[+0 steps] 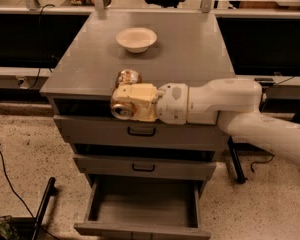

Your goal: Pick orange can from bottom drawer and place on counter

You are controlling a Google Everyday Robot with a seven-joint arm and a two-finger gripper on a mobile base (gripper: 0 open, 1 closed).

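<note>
My gripper (124, 95) reaches in from the right on a white arm and is shut on the orange can (126, 79). The can is held level with the counter's front edge, over its front left part. Its body shows above the cream fingers (134, 101) and one silver end in front of them. The counter (190, 49) is the flat grey top of the cabinet. The bottom drawer (145, 208) is pulled open below and its grey inside holds nothing.
A white bowl (136, 38) stands on the counter's far half. The two upper drawers with black handles (141, 131) sit slightly open. A black cable and a black pole (42, 209) lie on the speckled floor at the left.
</note>
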